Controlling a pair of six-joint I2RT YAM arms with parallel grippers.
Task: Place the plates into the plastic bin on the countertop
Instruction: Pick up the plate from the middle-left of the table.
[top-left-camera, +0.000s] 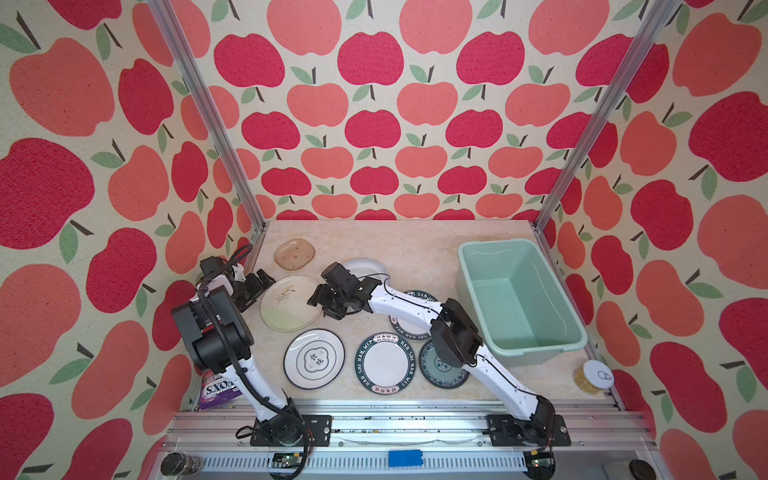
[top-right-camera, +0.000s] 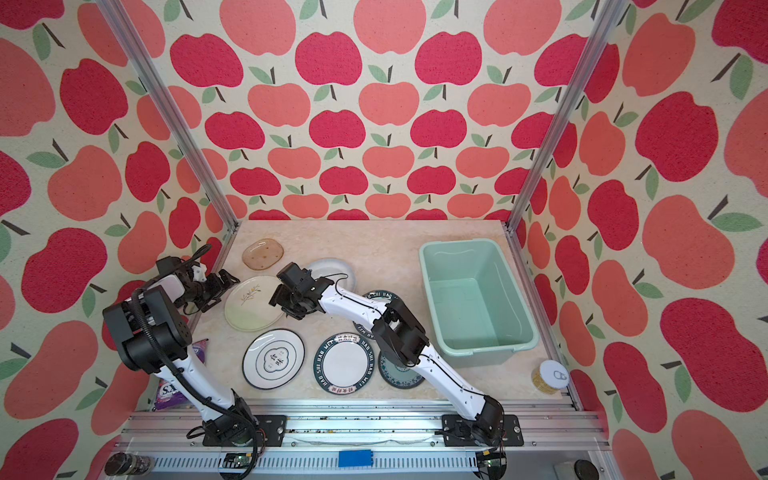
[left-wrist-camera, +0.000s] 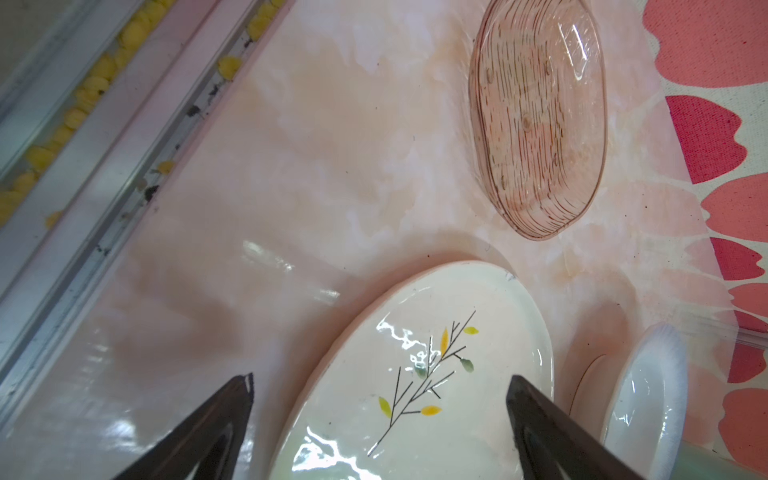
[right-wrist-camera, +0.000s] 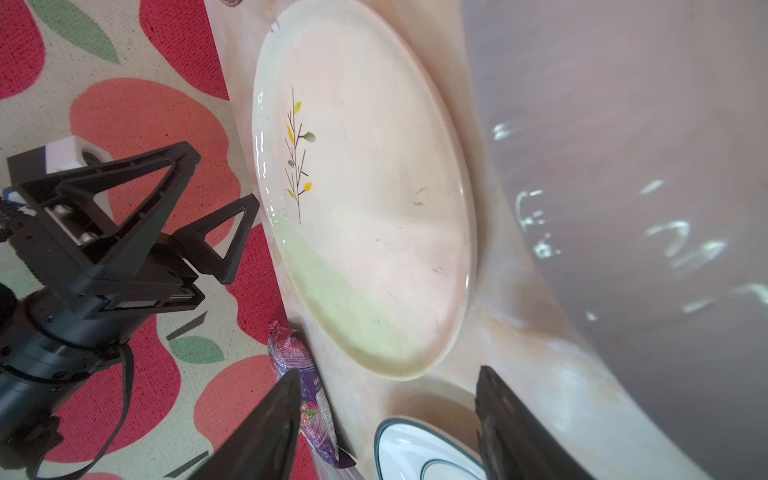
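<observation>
The left claw (left-wrist-camera: 380, 377) is wide open, with one finger over the leaf plate (top-left-camera: 291, 308) and one outside its rim. The right claw (right-wrist-camera: 389, 371) is half open, likely empty, at the plate's other side. The bin (top-left-camera: 494, 243) sits far off to the right, empty.

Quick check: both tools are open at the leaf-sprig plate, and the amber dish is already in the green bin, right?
No: the amber dish lies on the countertop beyond the leaf-sprig plate, and both top views show the green bin empty. The left tool and right tool are open at that plate.
</observation>
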